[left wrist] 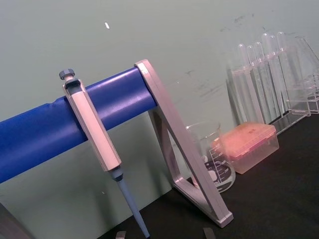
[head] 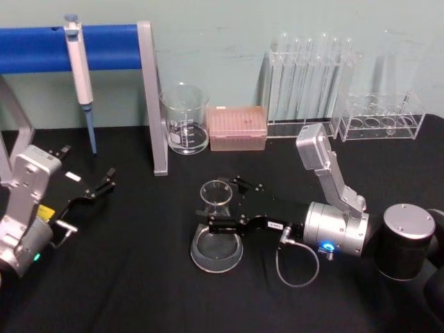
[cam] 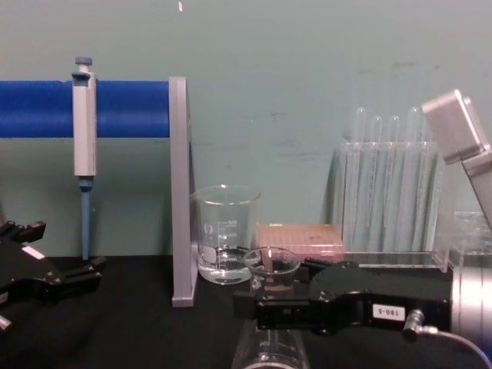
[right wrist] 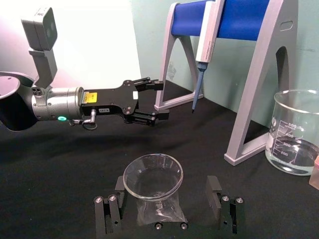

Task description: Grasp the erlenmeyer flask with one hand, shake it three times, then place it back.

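The erlenmeyer flask (head: 216, 239) stands upright on the black table, clear glass with a wide base and a flared rim (right wrist: 152, 175). My right gripper (head: 231, 205), the hand on the silver wrist with the blue light, reaches in from the right and straddles the flask's neck. It is open: its fingers (right wrist: 117, 191) stand on either side of the neck, with a gap on at least one side. From the chest the flask's rim (cam: 271, 261) shows just above this gripper (cam: 265, 301). My left gripper (head: 96, 189) rests open at the left, far from the flask, and holds nothing.
A glass beaker (head: 186, 119) and a pink tip box (head: 238, 128) stand behind the flask. Test tubes in a clear rack (head: 309, 83) and a second clear rack (head: 385, 118) are at the back right. A pipette (head: 80, 76) hangs on the blue stand (head: 152, 97) at the back left.
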{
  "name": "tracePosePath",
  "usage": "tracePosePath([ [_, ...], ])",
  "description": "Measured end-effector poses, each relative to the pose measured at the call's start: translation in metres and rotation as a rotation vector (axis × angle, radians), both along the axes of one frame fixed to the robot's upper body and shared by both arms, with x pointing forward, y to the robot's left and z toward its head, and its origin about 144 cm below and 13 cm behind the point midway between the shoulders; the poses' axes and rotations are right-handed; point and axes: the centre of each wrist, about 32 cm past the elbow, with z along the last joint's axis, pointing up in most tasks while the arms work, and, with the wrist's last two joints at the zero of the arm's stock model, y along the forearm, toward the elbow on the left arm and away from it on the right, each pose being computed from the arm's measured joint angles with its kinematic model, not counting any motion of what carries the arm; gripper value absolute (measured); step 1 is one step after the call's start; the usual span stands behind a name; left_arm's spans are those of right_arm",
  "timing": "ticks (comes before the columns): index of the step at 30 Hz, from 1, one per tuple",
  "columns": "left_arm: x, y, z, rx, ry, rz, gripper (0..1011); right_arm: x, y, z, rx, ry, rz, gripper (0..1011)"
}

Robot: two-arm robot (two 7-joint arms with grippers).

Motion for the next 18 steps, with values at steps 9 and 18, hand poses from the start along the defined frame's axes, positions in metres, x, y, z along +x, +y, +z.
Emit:
tracePosePath([
  [9,0.000,0.000,0.000,0.000,0.000,0.000,1001,-0.003,-0.003,0.000,-0.011,0.028,0.010,1000],
  [18,0.000,0.000,0.000,0.000,0.000,0.000,1001,-0.017,-0.017,0.006,-0.021,0.055,0.010,1000],
])
